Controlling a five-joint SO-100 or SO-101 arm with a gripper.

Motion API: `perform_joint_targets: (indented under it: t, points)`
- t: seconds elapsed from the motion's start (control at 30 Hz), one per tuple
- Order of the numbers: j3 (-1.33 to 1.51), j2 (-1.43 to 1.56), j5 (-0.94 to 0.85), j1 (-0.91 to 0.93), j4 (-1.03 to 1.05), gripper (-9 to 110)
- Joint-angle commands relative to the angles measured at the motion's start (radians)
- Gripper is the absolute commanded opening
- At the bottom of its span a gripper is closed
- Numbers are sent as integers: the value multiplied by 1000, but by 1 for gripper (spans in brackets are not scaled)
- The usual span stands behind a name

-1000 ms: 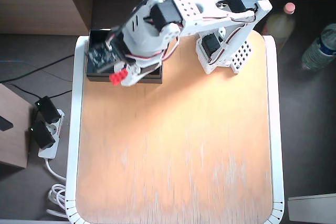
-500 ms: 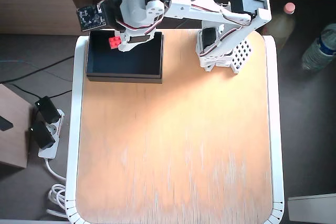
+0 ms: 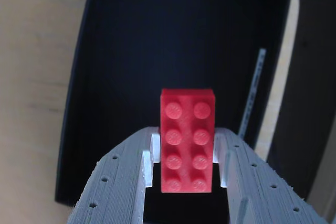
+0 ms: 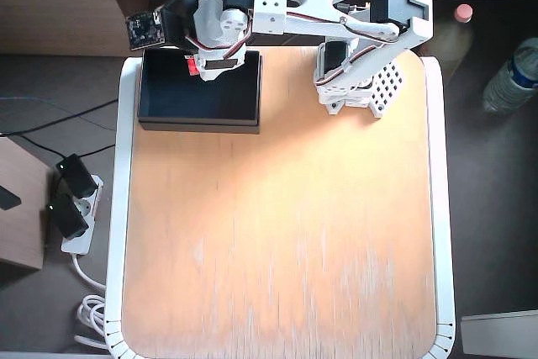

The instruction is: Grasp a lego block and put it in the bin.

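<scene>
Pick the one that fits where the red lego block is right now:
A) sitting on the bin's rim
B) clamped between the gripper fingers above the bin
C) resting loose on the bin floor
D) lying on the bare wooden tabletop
B: in the wrist view the lego block sits pinched in the gripper, the bin dark behind it.

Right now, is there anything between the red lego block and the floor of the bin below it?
No. In the wrist view the lego block, held by the gripper, hangs over the bin, whose dark floor shows bare.

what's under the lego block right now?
The bin's dark interior lies below the lego block, held in the tool. The floor directly beneath the brick is hidden.
</scene>
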Motion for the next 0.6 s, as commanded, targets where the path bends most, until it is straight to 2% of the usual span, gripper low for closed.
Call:
perform_joint_targets:
  t: [0.0, 0.2, 0.57]
  points:
    - [64, 63, -20, 20, -149, 0]
    - [193, 61, -29, 18, -318, 0]
    - [230, 61, -37, 18, -354, 0]
